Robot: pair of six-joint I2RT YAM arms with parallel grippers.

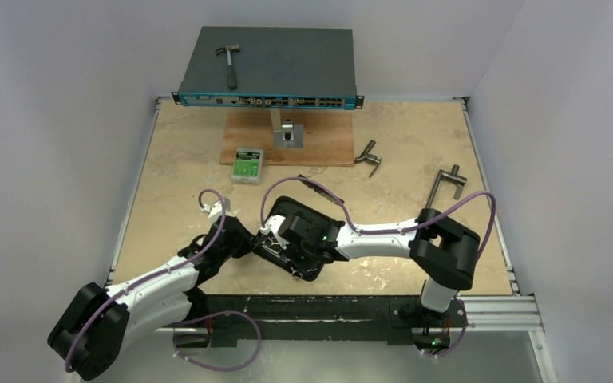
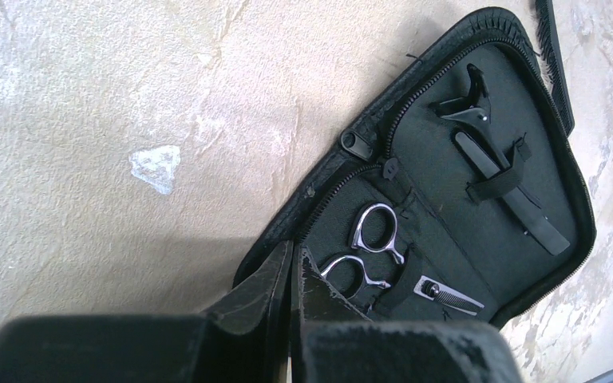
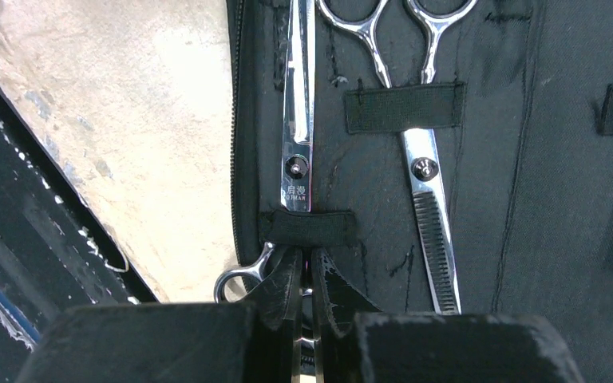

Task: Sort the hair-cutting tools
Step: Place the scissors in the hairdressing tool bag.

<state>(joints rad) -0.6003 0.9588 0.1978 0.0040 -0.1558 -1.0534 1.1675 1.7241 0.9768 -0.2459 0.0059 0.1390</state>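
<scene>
A black zip case (image 1: 319, 215) lies open in the middle of the table. In the right wrist view, plain silver scissors (image 3: 298, 120) lie in it under an elastic strap, blade pointing away. My right gripper (image 3: 304, 263) is shut on their handle end, one ring (image 3: 238, 281) sticking out left. Toothed thinning scissors (image 3: 433, 215) sit beside them under another strap. In the left wrist view, my left gripper (image 2: 291, 257) is shut on the case's near rim (image 2: 267, 251). A black hair clip (image 2: 499, 167) is strapped inside. The black comb (image 2: 555, 56) lies along the case's far edge.
A blue-grey flat box (image 1: 267, 68) with a hammer (image 1: 229, 64) on it stands at the back over a wooden board (image 1: 319, 144). A small green-and-white box (image 1: 248, 163) and two grey T-handle tools (image 1: 369, 155) (image 1: 445, 185) lie on the table.
</scene>
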